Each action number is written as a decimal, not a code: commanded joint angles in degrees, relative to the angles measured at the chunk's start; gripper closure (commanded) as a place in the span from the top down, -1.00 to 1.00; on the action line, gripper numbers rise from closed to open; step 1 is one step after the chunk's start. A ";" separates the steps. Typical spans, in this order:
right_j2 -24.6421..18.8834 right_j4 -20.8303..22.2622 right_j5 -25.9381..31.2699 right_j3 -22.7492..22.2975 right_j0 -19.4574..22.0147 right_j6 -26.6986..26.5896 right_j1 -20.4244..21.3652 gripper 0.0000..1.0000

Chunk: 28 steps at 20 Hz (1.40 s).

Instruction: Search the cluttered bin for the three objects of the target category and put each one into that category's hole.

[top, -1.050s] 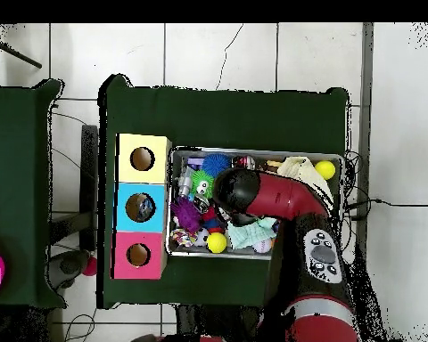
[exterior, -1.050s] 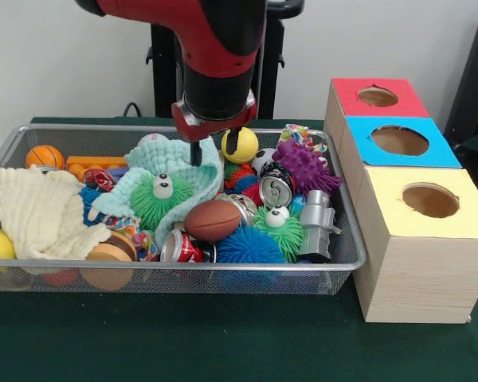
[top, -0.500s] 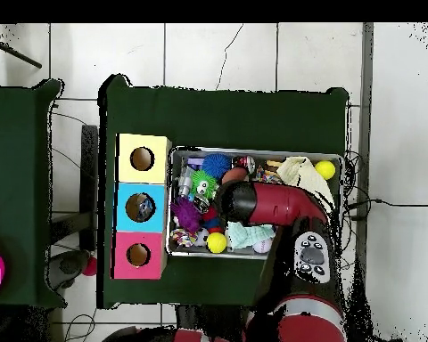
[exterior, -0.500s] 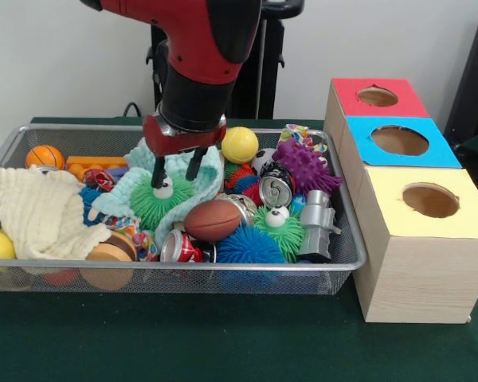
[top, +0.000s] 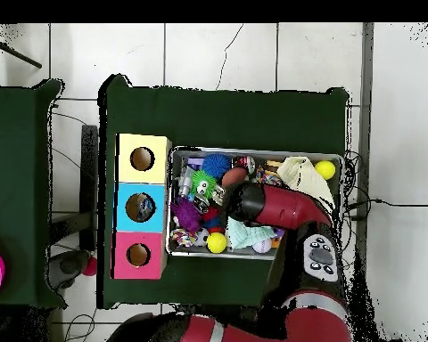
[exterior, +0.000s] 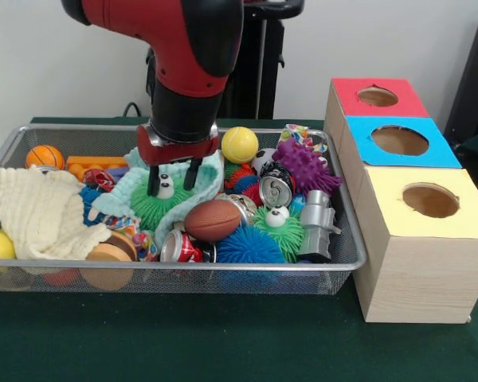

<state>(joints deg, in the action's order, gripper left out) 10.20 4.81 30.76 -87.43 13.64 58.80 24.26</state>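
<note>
A red and black robot arm [exterior: 187, 64] stands out over a silver wire-mesh bin [exterior: 223, 278] on a dark green desk [exterior: 223, 342]. Inside lie a green spiky ball with a white googly eye [exterior: 155, 205], a mint-green knitted cloth [exterior: 127, 191], a cream cloth [exterior: 36, 211], a brown toy football [exterior: 212, 220], a yellow ball [exterior: 239, 145], a purple spiky ball [exterior: 305, 167], a blue spiky ball [exterior: 249, 247] and an orange mini basketball [exterior: 45, 156]. The pale wood box [exterior: 414, 270] has red, blue and yellow tops.
</note>
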 commanded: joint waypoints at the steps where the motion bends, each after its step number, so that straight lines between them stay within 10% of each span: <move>1: -4.65 -6.19 6.15 -4.76 1.31 17.01 -2.88 1.00; 14: -3.93 -3.10 -6.09 -6.09 3.05 13.12 -8.20 1.00; 22: -19.58 -17.53 -9.83 -15.91 15.91 18.02 -9.74 1.00; 28: -22.42 -25.17 -4.22 -18.93 17.04 18.25 -8.65 1.00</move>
<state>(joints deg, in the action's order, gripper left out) -0.88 -13.58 24.32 -96.08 29.71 58.80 21.17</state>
